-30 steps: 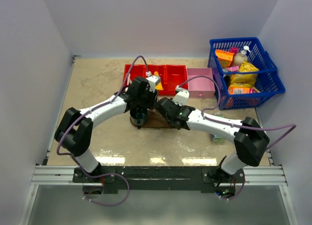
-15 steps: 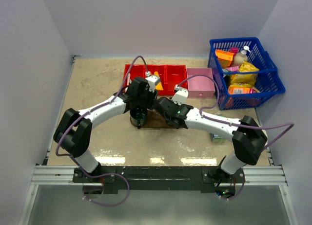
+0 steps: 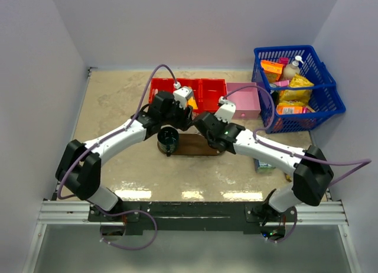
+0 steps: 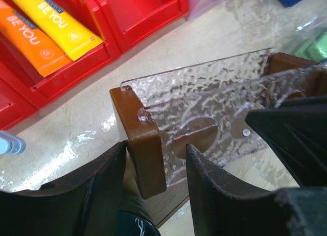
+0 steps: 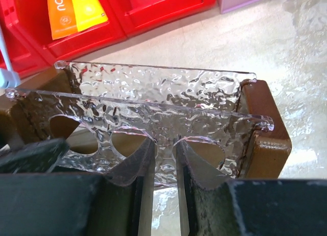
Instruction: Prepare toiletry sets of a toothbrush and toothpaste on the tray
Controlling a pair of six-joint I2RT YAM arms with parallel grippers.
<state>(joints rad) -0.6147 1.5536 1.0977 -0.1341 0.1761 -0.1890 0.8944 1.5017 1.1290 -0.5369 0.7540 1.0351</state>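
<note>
**Top external view: both my pincers meet at the tray**

My 2 arms reach in from either side and meet over the tray [image 3: 194, 148], the dark brown board in the middle of the table, just in front of the red bin [image 3: 209, 91]. A dark cup [image 3: 168, 139] stands at the tray's left end. The pink box [image 3: 243, 100] sits just right of the red bin, and the blue basket [image 3: 298, 87] of goods is at the far right.

In the left wrist view my left pincer [image 4: 155, 150] is spread. Its 2 fingers straddle a brown wooden end piece of a clear-sided holder above the tray, the left one close against the wood and the right one apart from it. A clear plate [image 4: 214, 93] with round holes is fixed to that wood.

In the right wrist view my right pincer [image 5: 164, 144] is nearly pressed together, pinching the narrow strip of the clear plate between 2 holes.

The toothpaste [image 4: 33, 42], 1 orange tube and 1 yellow, lies side by side in a compartment of the red bin. A slim pale tip, seemingly the toothbrush [image 4: 9, 144], shows at the left edge; I cannot tell what holds it.
</note>
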